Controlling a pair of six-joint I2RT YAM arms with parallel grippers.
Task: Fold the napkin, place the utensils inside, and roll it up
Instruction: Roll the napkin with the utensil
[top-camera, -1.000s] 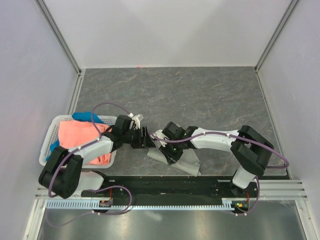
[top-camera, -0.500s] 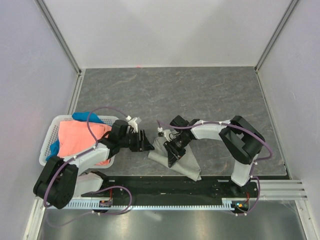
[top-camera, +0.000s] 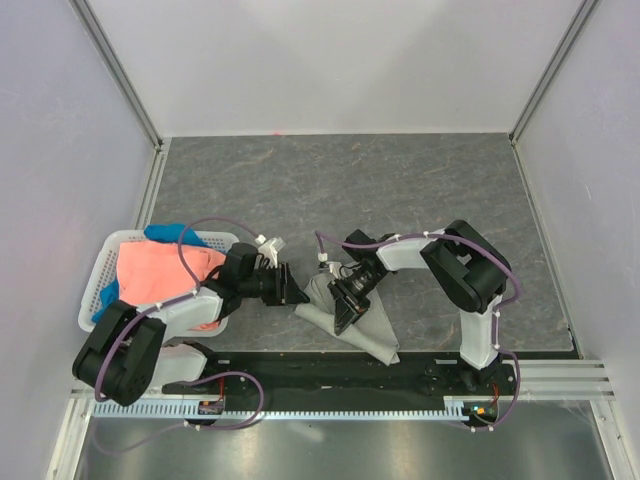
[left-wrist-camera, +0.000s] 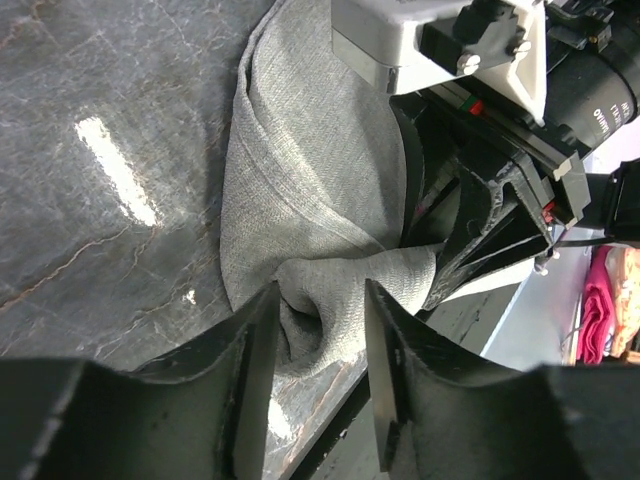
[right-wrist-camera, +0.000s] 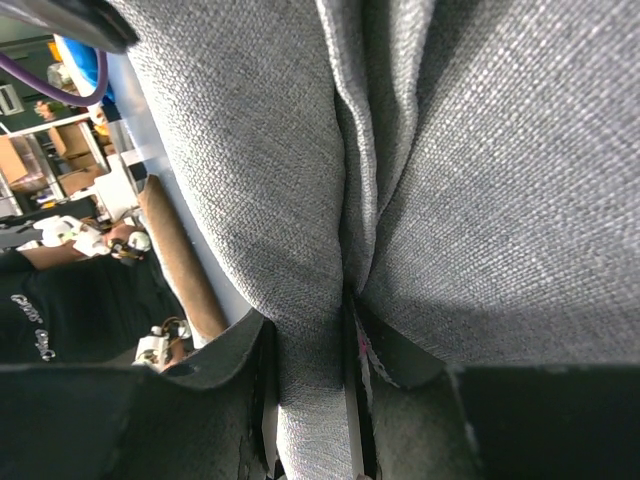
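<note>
The right pincer (right-wrist-camera: 350, 300) clamps a napkin (top-camera: 377, 325) fold at the tabletop's (top-camera: 350, 180) near edge. The left pincer (left-wrist-camera: 320, 290) straddles its bunched end, grip undeterminable. Opposed pulling could undo the bundle.

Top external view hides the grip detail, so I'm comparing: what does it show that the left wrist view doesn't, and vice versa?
Only top external: the white basket holding the coral cloth and blue cloth. Only left wrist: the left gripper straddling a bunched fold, close up. Both: the napkin, the right gripper on it, the dark table.
</note>
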